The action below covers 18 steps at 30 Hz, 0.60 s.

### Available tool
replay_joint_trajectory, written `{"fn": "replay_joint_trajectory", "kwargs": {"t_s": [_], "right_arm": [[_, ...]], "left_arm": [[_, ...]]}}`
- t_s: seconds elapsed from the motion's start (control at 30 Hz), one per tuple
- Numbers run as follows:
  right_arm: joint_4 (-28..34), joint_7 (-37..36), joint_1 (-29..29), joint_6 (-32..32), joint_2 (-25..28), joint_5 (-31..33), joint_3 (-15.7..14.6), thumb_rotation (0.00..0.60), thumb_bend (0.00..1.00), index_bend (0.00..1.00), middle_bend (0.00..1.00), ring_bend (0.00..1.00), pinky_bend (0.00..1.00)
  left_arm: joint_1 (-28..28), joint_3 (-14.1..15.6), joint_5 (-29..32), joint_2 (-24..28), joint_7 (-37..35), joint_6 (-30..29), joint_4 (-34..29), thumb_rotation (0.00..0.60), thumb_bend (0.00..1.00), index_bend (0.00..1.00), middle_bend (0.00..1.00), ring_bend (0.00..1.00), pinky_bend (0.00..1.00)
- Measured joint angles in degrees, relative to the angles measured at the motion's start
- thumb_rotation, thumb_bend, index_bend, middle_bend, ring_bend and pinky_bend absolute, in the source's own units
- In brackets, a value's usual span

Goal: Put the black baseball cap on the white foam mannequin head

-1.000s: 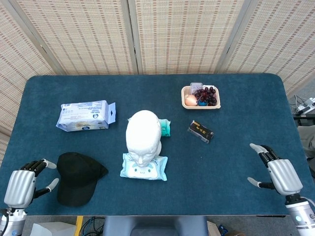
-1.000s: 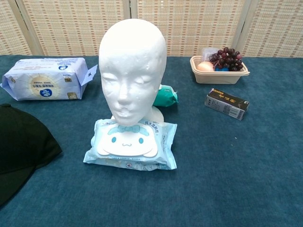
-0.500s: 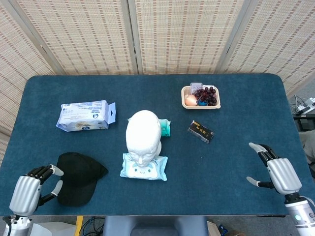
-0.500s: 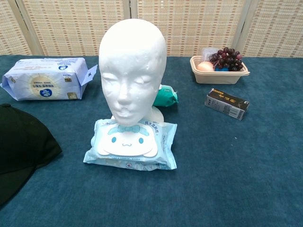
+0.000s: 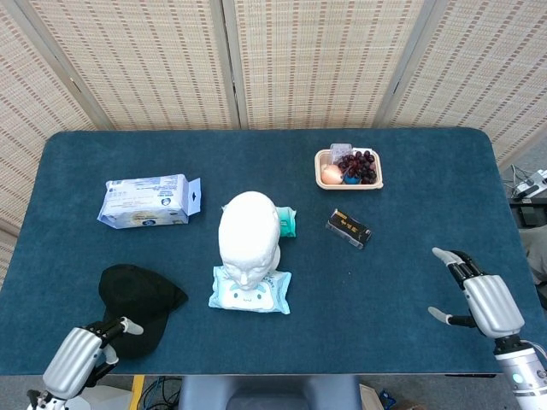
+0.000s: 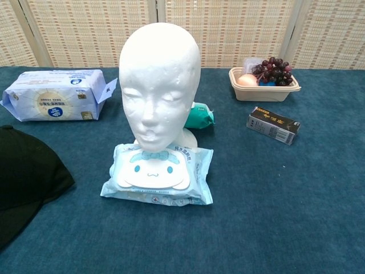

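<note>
One black baseball cap point(image 5: 137, 295) lies flat; one white foam mannequin head point(image 5: 249, 232) stands bare. Two hands: left hand point(image 5: 83, 352) mostly closed at the cap's edge, and right hand point(image 5: 483, 299) spread, holding nothing.

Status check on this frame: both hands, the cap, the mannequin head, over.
Left hand at cap's near edge, grip unclear; right hand open, idle. Black baseball cap flat on table. Mannequin head bare, upright behind wipes pack.

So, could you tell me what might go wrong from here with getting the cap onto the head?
The cap lies limp on the table, so the left hand beside its brim may snag cloth without a firm hold. The mannequin head looks unsecured behind the wipes pack, so pushing the cap on could tip it.
</note>
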State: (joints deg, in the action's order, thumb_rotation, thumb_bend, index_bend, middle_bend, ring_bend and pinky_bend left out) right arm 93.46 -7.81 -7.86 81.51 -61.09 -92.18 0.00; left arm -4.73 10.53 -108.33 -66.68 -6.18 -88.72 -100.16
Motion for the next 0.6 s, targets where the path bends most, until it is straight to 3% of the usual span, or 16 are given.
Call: {"fn": "replay_joint_trajectory", "kwargs": {"t_s": [0.23, 0.6], "right_arm": [[-0.14, -0.82, 0.01, 0.15, 0.17, -0.05, 0.02, 0.600, 0.00, 0.05, 0.20, 0.14, 0.48], [-0.26, -1.24, -0.03, 0.14, 0.25, -0.04, 0.02, 0.600, 0.00, 0.05, 0.20, 0.14, 0.48]], "left_arm": [[-2.83, 2.66, -0.41, 1.32, -5.07, 6.12, -3.18, 0.600, 1.00, 0.34, 0.39, 0.43, 0.55], [-5.93, 2.80, 1.72, 1.29, -3.67, 12.92, -6.30, 0.600, 1.00, 0.30, 0.36, 0.39, 0.55]]}}
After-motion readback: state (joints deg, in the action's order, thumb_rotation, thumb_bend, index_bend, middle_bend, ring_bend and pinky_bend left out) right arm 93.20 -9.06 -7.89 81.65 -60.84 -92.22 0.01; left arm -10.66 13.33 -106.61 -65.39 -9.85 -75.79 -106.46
